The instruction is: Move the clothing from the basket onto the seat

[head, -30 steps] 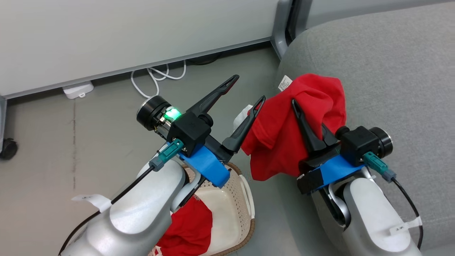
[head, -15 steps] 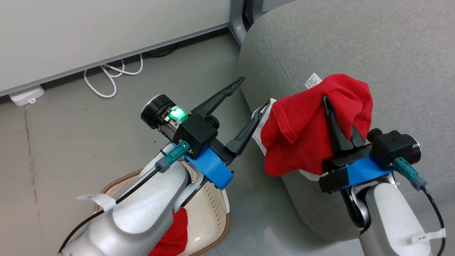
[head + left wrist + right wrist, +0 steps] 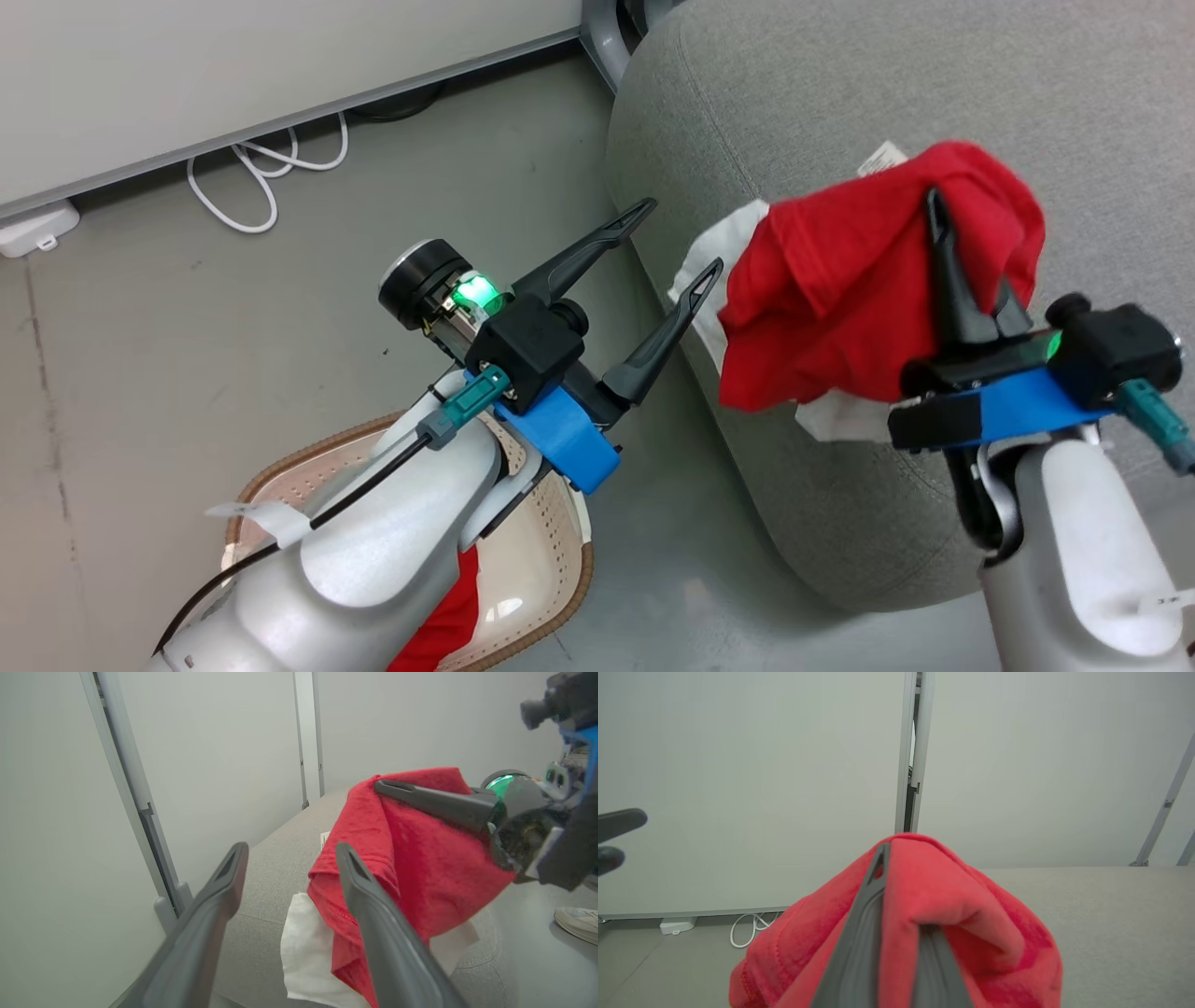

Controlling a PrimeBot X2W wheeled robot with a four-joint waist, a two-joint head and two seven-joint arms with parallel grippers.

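Head view: the right gripper [image 3: 938,215] is seen clamped tight on a red garment [image 3: 840,280], the dark fingers pinched together with a fold of cloth draped over one of them. The bundle is held in the air above the rounded corner of the seat [image 3: 840,93], and its white trim [image 3: 840,425] is left dangling over the corner's outer curve, not over the flat cushion.

In the right wrist view the fabric is heaped over the right-hand finger only, so a snag on release is to be expected.

The step in hand is judged to be the drop-off, and it will be done well only if the load is carried further in over the cushion first. If it is released here, a slide off the rounded edge to the floor is likely. The cloth should be lowered until its weight is taken by the upholstery, the jaws opened fully, and the fingers drawn back along their own line so that nothing is dragged out again.

The left gripper [image 3: 682,233] is spread wide and empty, just beside the hanging edge; it should be held clear of the cloth.

Below it, a second red garment [image 3: 448,616] is waiting in the basket [image 3: 583,579].
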